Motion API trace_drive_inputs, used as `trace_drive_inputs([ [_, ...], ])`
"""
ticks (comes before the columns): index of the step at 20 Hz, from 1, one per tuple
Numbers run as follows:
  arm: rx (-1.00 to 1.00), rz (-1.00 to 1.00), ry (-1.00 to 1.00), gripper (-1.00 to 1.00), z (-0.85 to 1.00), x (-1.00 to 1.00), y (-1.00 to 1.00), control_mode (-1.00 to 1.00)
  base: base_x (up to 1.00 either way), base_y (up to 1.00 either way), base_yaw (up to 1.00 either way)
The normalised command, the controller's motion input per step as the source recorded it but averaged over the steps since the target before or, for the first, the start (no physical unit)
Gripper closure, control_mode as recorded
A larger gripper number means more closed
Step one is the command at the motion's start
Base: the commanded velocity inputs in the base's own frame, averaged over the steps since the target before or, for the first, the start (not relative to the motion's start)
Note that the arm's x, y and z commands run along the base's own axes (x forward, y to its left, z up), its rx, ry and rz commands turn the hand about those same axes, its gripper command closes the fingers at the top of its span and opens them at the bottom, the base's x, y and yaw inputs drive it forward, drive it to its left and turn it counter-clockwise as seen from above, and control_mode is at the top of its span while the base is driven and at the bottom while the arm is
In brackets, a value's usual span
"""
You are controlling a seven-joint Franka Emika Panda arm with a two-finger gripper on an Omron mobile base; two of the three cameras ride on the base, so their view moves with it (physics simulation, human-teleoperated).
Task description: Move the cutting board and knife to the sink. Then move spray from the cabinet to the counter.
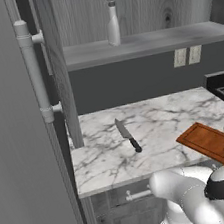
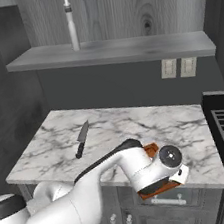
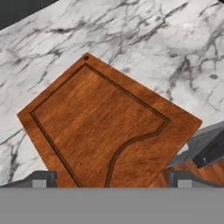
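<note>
My gripper [image 3: 109, 181] hangs wide open over the cutting board [image 3: 105, 127] at the counter [image 1: 156, 123] edge, knife [image 1: 128, 135] apart.

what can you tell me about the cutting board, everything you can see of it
The cutting board is a flat orange-brown wooden rectangle with a darker groove inside its rim and a small hole at one corner. It lies flat on the marble counter, turned diagonally at the front edge near the stove. The open end effector hovers over it, not gripping it.
</note>
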Motion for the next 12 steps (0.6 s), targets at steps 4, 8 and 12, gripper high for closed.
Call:
trace_drive_inputs([
  [4,0.38,-0.18,-0.12,-1.0,-0.14,-0.33,-0.12,-1.0,0.0,0.0,0.0],
  [8,0.44,-0.24,-0.06,-1.0,-0.16,-0.33,-0.12,-1.0,0.0,0.0,0.0],
  [12,0.42,-0.25,-0.02,-1.0,-0.05,-0.26,-0.21,-1.0,0.0,0.0,0.0],
])
